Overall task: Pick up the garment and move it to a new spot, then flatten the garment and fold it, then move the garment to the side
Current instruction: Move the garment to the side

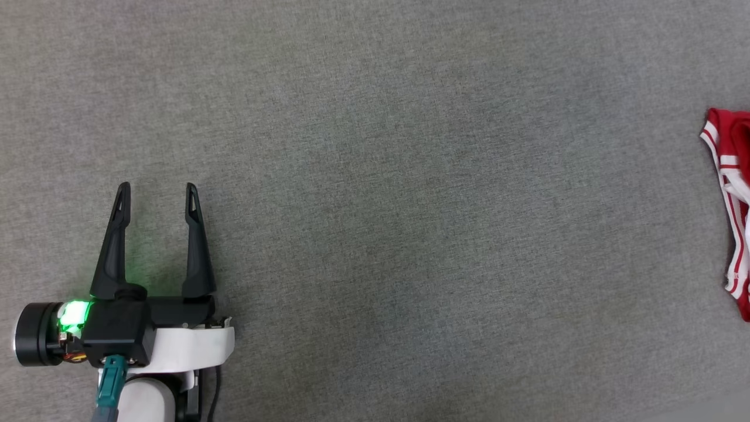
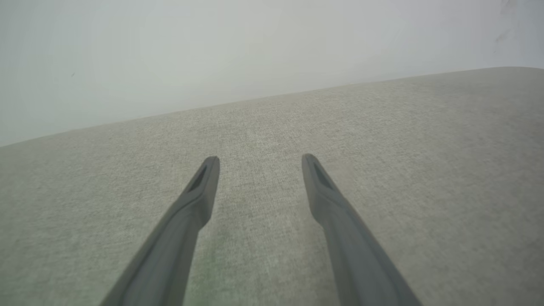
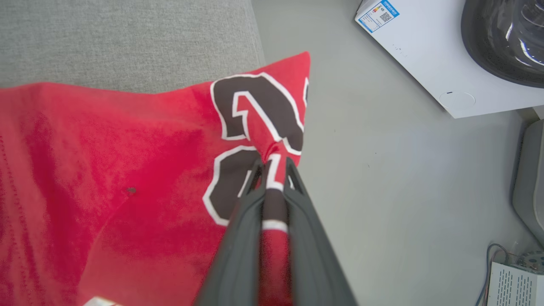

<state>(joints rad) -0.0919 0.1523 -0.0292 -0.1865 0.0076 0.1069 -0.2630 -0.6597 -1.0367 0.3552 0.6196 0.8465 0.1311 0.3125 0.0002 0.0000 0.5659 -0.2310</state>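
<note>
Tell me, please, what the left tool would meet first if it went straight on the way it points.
Probably the grey cloth surface: the left tool points low across bare fabric with nothing ahead. If it clears the far edge, a pale wall comes next; depth is unclear.

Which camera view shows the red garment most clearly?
The right wrist view: the garment spreads wide there, number print visible, pinched by the jaws of the right gripper. The head view catches its striped edge at the right border. The left wrist view faces the grey surface.

garment [image 3: 127,170]: dark white-edged numerals [image 3: 272,106], illegible | white appliance [image 3: 425,63]: blue-edged label [image 3: 378,15], QR code, illegible
</note>
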